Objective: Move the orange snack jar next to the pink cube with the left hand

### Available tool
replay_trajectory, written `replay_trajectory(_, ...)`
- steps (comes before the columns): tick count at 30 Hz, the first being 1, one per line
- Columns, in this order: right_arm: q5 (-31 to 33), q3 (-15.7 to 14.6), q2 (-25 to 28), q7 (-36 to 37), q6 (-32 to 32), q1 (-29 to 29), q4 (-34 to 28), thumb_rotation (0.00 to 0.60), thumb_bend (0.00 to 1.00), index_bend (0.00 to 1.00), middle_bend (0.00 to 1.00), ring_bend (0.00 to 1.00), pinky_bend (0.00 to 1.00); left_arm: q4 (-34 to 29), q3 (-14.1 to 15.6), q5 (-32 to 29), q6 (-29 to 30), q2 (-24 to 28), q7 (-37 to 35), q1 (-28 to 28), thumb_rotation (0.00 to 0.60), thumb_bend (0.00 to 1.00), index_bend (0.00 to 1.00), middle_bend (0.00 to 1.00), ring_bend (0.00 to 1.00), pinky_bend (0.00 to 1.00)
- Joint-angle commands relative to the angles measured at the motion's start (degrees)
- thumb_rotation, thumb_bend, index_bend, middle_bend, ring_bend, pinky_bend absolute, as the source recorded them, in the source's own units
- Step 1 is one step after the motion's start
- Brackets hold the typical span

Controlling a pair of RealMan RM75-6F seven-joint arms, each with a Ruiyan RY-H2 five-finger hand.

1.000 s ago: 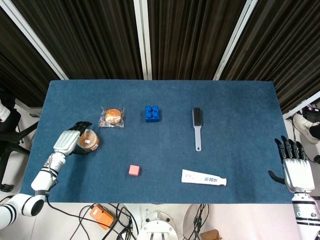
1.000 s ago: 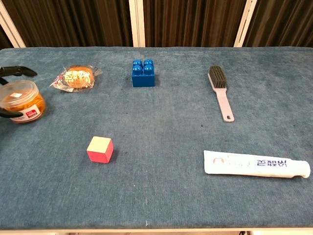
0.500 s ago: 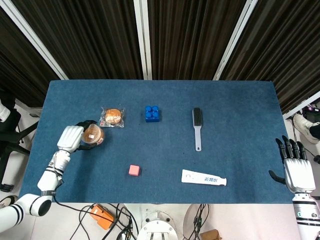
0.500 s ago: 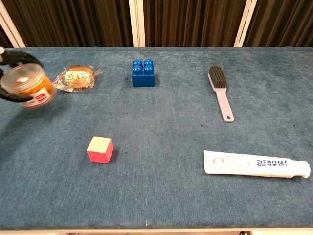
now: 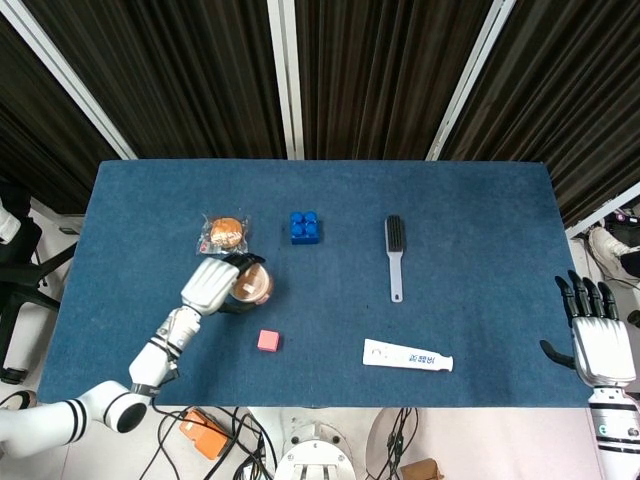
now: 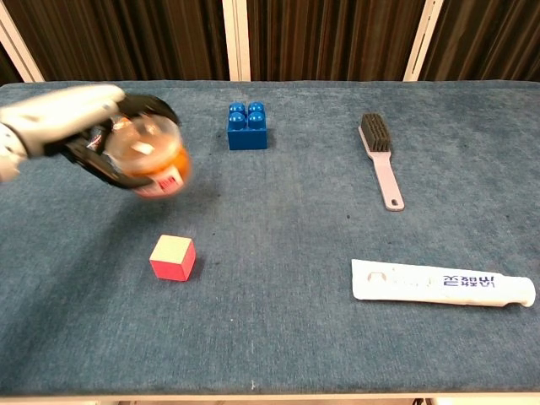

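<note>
The fingers of the left hand are wrapped around the orange snack jar, carried tilted above the table, just far-left of the pink cube. If the grip loosens, the tilted jar may slip out, or knock the cube when lowered. The forearm stretches from the near left. The right hand rests at the near right, fingers apart and straight, holding nothing

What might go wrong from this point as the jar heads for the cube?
The left hand carries the orange snack jar tilted above the table, so it may slip or land on its side. The pink cube sits just below; a low descent might knock it away.
</note>
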Motion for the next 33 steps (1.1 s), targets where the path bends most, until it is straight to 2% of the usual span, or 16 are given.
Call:
replay_trajectory(1,-0.89,-0.35,0.59,1.15,0.38,-0.27,0.02,0.600,0.30,0.00,0.00,0.00,0.00,-1.57,1.45,-0.14,-0.77,-2.26,5.80,-1.11,0.600,0.60,0.49,0.48,0.46,0.69)
replay_trajectory(3,-1.33,-0.39,0.82,2.04,0.98,-0.55,0.04,0.600,0.30,0.00,0.00,0.00,0.00,-1.39,1.87,0.48,1.16,-3.46,8.06,-0.63,0.600,0.59,0.49,0.48,0.45,0.69)
replay_trajectory(9,-1.83,-0.40,1.08,2.81,2.09,-1.12,0.24,0.600,0.30,0.00,0.00,0.00,0.00,-1.35,2.70,0.70,2.53,-4.35,8.16,0.08,0.600,0.55,0.49,0.48,0.42,0.69)
replay_trajectory(15,-1.81,-0.21,1.18,3.32,2.52,-1.36,0.18,0.600,0.30,0.00,0.00,0.00,0.00,-1.02,3.35,1.52,2.38,-4.45,5.65,-0.02,0.600,0.27,0.43,0.46,0.37,0.65)
replay_trajectory(23,-1.74,-0.15,1.17,3.17,2.21,-1.29,0.14,0.600,0.30,0.00,0.00,0.00,0.00,-0.98,3.69,0.33,-1.23,-3.78,3.41,-1.28,0.600,0.05,0.29,0.34,0.27,0.58)
replay_trajectory(26,-1.72,-0.04,1.30,3.48,2.47,-1.42,0.12,0.600,0.30,0.00,0.00,0.00,0.00,-1.39,4.12,0.65,-2.21,-3.12,3.46,-1.82,0.600,0.00,0.24,0.30,0.24,0.54)
replay_trajectory(33,-1.84,0.01,1.39,3.79,2.68,-1.58,0.20,0.600,0.30,0.00,0.00,0.00,0.00,-2.70,4.12,1.88,-1.64,-1.88,3.27,-2.33,0.600,0.00,0.19,0.24,0.17,0.46)
